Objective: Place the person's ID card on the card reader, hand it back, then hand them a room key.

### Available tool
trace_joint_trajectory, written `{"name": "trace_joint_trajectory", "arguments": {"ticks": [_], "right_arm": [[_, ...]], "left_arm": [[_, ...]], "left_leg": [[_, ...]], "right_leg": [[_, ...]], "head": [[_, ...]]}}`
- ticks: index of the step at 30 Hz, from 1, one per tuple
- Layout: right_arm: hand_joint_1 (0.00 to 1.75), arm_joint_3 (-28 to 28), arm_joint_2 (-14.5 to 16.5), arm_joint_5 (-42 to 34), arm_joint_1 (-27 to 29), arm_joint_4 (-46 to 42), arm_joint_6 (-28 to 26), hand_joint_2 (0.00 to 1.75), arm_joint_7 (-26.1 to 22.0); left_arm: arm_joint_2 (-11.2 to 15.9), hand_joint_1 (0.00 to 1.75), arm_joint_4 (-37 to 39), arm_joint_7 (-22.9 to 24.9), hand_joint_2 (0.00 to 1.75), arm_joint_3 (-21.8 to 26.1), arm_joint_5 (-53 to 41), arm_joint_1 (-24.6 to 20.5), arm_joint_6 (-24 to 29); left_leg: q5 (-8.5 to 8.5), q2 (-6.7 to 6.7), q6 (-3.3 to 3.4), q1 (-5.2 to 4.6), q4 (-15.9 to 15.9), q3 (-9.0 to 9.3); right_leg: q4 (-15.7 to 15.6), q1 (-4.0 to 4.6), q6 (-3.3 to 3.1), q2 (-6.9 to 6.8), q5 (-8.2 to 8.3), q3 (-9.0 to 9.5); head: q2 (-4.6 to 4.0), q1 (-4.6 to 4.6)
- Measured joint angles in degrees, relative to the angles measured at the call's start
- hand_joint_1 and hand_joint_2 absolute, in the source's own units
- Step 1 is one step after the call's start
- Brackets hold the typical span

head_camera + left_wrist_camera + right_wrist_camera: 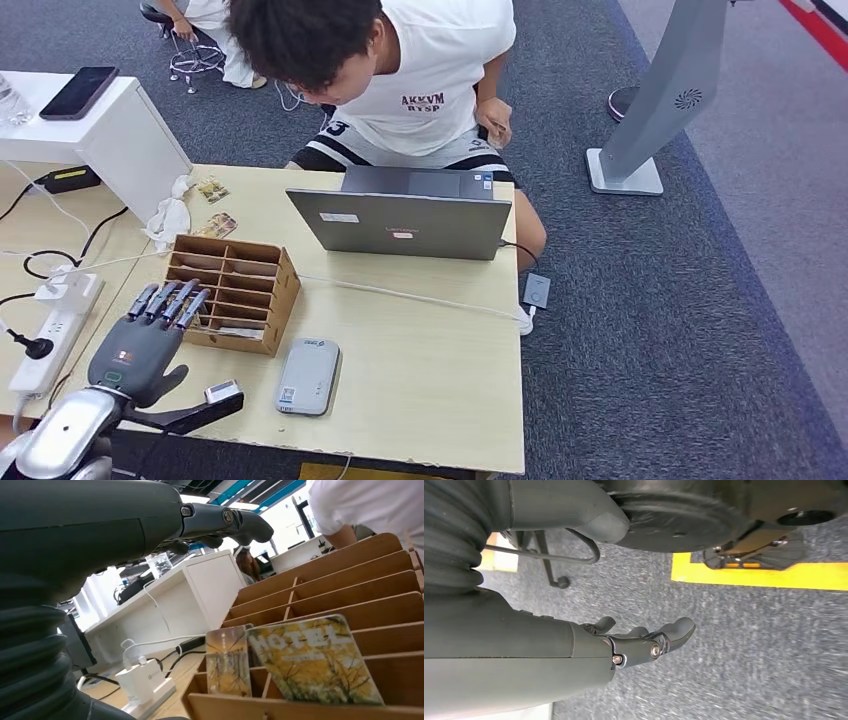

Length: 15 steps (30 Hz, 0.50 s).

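Observation:
A grey card reader (308, 375) lies flat near the table's front edge. Left of it stands a wooden slotted organizer (232, 292). Its near slots hold two hotel key cards (315, 660) (229, 662), printed with yellow trees. My left hand (140, 340) hovers at the organizer's near left corner with its fingers (225, 522) stretched out over the slots, holding nothing. My right hand (644, 642) hangs beside the body above the carpet, fingers loosely apart and empty. The person (420, 70) leans over the far side of the table behind a laptop.
An open grey laptop (405, 222) stands at the table's back, a white cable running across the table from it. Two loose cards (215, 207) and a crumpled tissue (168, 215) lie left of it. A white power strip (45, 335) and white cabinet (110, 135) are on the left.

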Motion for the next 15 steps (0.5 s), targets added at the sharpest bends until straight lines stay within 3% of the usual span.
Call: {"name": "trace_joint_trajectory", "arguments": {"ticks": [8, 15], "right_arm": [[0.0, -6.13, 2.4, 7.42, -2.18, 2.05, 3.51, 1.75, -2.21], [0.0, -9.89, 3.97, 10.98, -2.76, 2.87, 4.83, 1.75, -2.54]], "left_arm": [[-3.21, 0.0, 10.95, 0.22, 1.75, -6.79, -0.73, -12.47, -1.16], [-4.52, 0.0, 15.98, 0.79, 1.75, -9.13, 0.11, -16.66, -0.72]], "left_leg": [[0.1, 0.04, -0.03, 0.0, 0.01, -0.02], [0.09, 0.15, -0.03, 0.0, 0.01, -0.02]], "right_leg": [[0.01, 0.0, -0.07, 0.06, 0.13, 0.03], [0.01, 0.0, -0.08, 0.16, 0.13, -0.02]], "head": [[-0.01, 0.0], [-0.01, 0.0]]}}
